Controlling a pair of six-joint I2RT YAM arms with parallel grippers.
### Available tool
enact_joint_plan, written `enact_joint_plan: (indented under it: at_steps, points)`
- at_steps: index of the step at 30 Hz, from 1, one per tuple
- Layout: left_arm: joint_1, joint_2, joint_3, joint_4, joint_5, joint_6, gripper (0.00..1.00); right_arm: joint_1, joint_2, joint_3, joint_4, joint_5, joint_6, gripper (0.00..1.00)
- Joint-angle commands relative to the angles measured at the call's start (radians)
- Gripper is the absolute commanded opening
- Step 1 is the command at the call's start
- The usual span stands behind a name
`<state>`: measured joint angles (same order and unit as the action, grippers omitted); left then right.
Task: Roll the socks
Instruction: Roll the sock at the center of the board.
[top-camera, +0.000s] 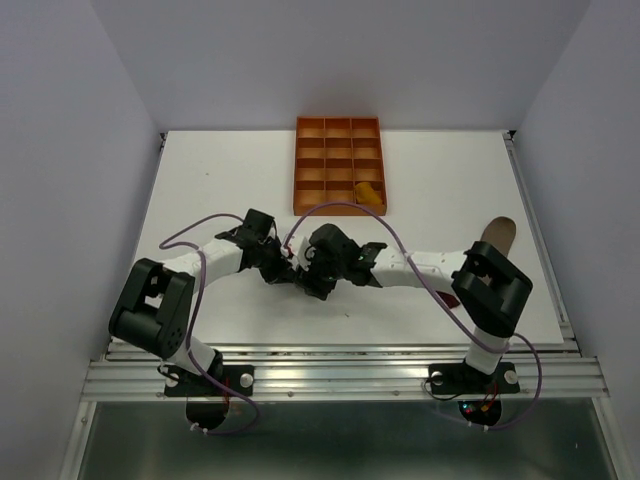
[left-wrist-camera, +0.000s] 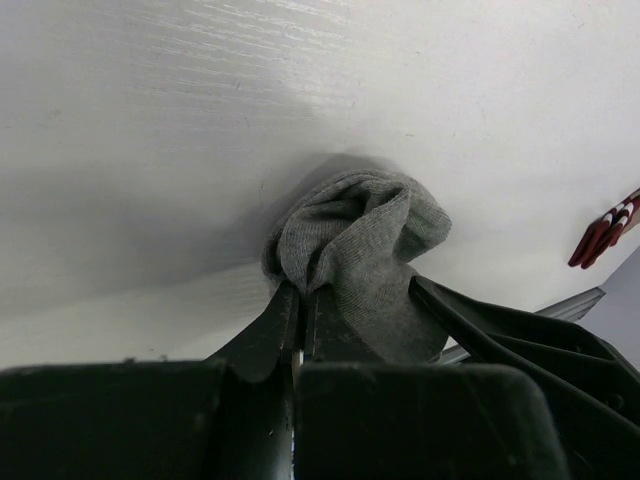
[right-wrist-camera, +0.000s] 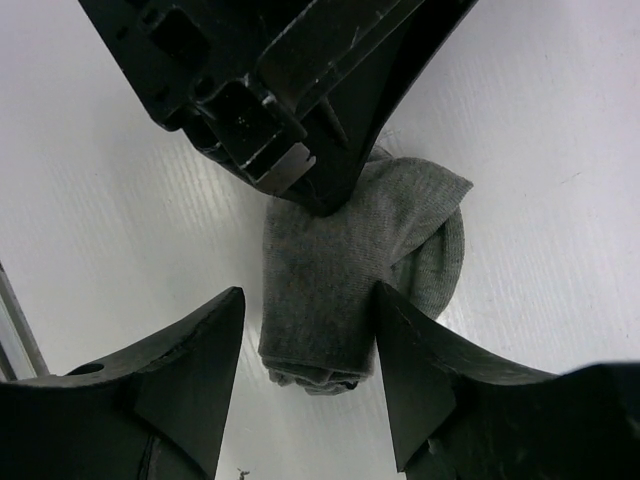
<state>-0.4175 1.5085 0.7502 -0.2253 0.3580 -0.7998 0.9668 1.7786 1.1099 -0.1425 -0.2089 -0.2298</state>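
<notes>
Pinching grey sock (left-wrist-camera: 365, 240), left tool (left-wrist-camera: 300, 300), seemingly rolled

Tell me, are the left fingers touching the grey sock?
Touching. The left wrist view shows the left fingers pinched shut on a fold of the grey sock.

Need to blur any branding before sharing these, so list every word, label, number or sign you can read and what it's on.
None: no readable text in any view.
The grey sock, yellow sock, brown sock, orange tray, left arm and right arm show no lettering.
</notes>
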Motion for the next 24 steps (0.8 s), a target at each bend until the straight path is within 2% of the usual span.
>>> enact_joint_plan:
  at_steps: [1, 8, 11, 13, 15, 16, 20, 21, 22, 23, 24]
  points:
    - [-0.004, 0.044, -0.003, -0.117, -0.047, 0.048, 0.00, 0.033, 0.051, 0.005, 0.003, 0.109, -0.016, 0.59]
    - [-0.003, 0.059, 0.017, -0.109, 0.024, 0.057, 0.00, 0.084, 0.123, 0.005, 0.012, 0.278, -0.022, 0.55]
    - [-0.001, 0.056, 0.017, -0.094, 0.067, 0.057, 0.00, 0.084, 0.139, 0.001, 0.026, 0.319, 0.004, 0.41]
    - [-0.001, 0.042, 0.018, -0.097, 0.065, 0.054, 0.10, 0.084, 0.139, -0.002, 0.038, 0.344, 0.042, 0.20]
    - [0.006, 0.021, 0.015, -0.103, 0.052, 0.050, 0.20, 0.084, 0.130, -0.005, 0.038, 0.333, 0.085, 0.06]
    - [0.009, 0.013, 0.015, -0.108, 0.045, 0.050, 0.23, 0.084, 0.127, -0.005, 0.038, 0.327, 0.105, 0.03]
    - [0.014, -0.039, 0.017, -0.126, 0.000, 0.039, 0.32, 0.052, 0.110, -0.009, 0.032, 0.226, 0.200, 0.01]
    - [0.017, -0.065, 0.018, -0.132, -0.025, 0.036, 0.37, 0.037, 0.108, -0.012, 0.032, 0.151, 0.266, 0.01]
    - [0.016, -0.077, 0.020, -0.140, -0.036, 0.033, 0.38, 0.001, 0.110, -0.010, 0.024, 0.103, 0.289, 0.01]
    - [0.019, -0.097, 0.020, -0.144, -0.057, 0.030, 0.46, -0.016, 0.114, -0.009, 0.021, 0.067, 0.337, 0.01]
    - [0.020, -0.108, 0.018, -0.152, -0.063, 0.028, 0.47, -0.032, 0.116, -0.009, 0.021, 0.001, 0.360, 0.01]
